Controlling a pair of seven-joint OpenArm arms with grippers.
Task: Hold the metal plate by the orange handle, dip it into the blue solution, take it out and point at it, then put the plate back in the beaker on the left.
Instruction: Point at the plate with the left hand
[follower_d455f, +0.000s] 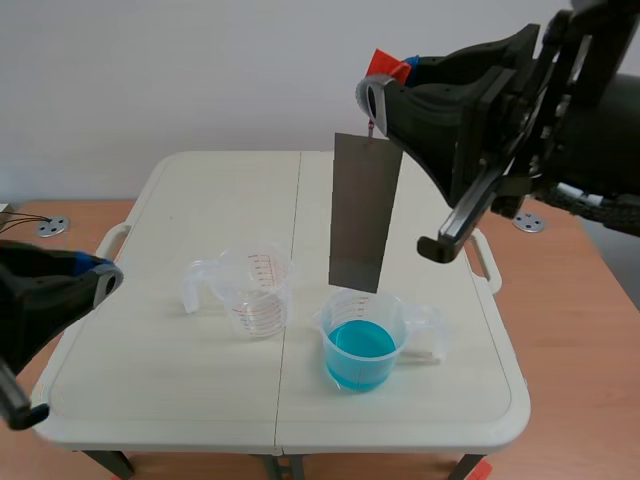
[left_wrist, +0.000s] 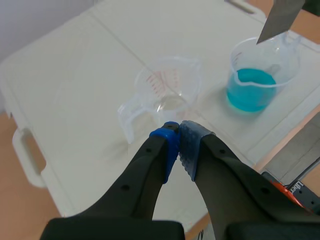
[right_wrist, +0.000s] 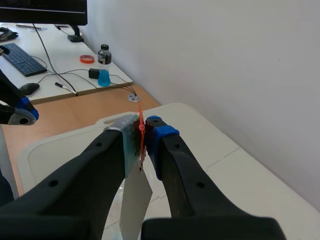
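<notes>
One metal plate hangs over the blue-solution beaker near the table's front edge; right gripper clamps its orange handle; two beakers total, the empty beaker mid-table; left gripper closed on nothing, at the left edge.

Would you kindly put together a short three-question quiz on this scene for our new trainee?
1. Fill in: the left gripper has its fingers ____ (open or shut).
2. What holds the metal plate? A) the left gripper B) the right gripper C) neither gripper
3. True or false: the plate's lower edge hangs above the blue solution, not in the empty beaker.

Key: 1 shut; 2 B; 3 true.
</notes>
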